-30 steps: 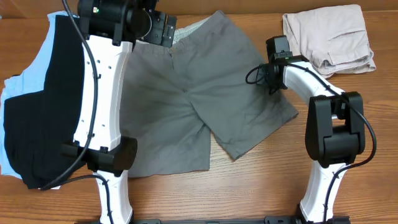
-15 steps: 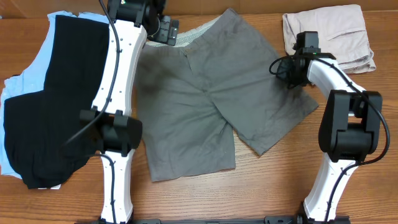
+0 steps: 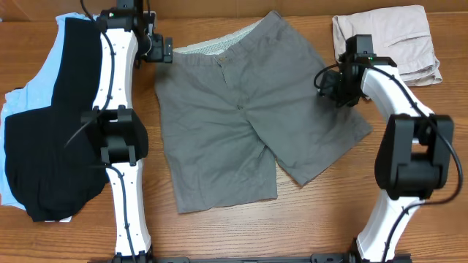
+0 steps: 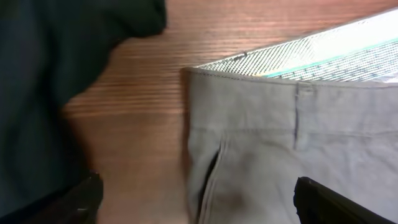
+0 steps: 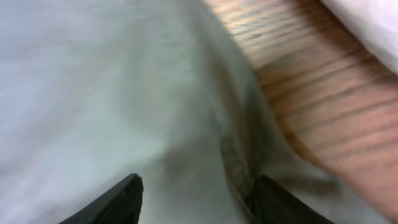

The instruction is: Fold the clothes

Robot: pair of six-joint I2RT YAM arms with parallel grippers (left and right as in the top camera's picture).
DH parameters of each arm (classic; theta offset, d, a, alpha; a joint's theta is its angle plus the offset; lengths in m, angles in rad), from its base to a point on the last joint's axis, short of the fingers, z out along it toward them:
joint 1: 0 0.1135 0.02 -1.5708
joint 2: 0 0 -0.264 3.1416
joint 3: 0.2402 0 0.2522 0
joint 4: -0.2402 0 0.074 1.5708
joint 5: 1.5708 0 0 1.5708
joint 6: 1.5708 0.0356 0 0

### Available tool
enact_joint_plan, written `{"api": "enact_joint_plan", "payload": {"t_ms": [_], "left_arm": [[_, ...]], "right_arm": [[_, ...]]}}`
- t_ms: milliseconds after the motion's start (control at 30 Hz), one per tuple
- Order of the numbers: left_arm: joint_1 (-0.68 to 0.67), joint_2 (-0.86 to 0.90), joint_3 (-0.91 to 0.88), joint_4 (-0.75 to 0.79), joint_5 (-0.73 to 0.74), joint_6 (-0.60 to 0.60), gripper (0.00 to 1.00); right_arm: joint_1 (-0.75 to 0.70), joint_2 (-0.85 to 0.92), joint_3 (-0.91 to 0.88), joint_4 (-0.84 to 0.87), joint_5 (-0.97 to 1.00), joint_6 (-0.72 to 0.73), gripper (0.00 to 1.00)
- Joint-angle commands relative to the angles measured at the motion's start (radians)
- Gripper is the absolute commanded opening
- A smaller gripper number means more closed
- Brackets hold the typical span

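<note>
The clothes, grey-taupe shorts point(image 3: 234, 117), lie spread flat in the middle of the table, waistband at the far side and its pale speckled lining point(image 3: 219, 42) showing. My left gripper point(image 3: 162, 50) hovers at the left waist corner, wide open. In the left wrist view its fingers point(image 4: 81, 200) straddle bare wood and the corner of the shorts point(image 4: 280, 155), holding nothing. My right gripper point(image 3: 329, 86) is over the right side seam. Its jaws point(image 5: 196, 200) stand open above the cloth point(image 5: 93, 93).
A large black T-shirt point(image 3: 51, 124) lies over a light blue garment point(image 3: 14, 102) along the left side, and its edge point(image 4: 56, 62) is close to my left gripper. Folded beige shorts point(image 3: 387, 40) sit at the far right corner, just beyond my right gripper.
The shorts slid to the right and spread flatter. My right gripper went from shut to open, letting go of the cloth. My left gripper drew back left to the waist corner.
</note>
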Motion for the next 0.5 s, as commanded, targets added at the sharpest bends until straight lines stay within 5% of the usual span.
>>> {"api": "enact_joint_plan", "payload": {"t_ms": [0,300,367,467], "left_arm": [[-0.004,0.064,-0.004,0.016,0.116,0.055,1.0],[-0.018,0.132,-0.005,0.033,0.115,0.039,0.85],[-0.016,0.14,-0.005,0.024,0.114,0.033,0.67],[-0.008,0.14,-0.004,0.003,0.092,0.031,0.26]], "right_arm": [[0.011,-0.143,0.003,-0.009,-0.016,0.004,0.61],[0.04,-0.229,0.003,-0.02,-0.027,0.031,0.59],[0.053,-0.229,0.003,-0.02,-0.027,0.031,0.59],[0.069,-0.229,0.003,-0.02,-0.027,0.031,0.59]]}}
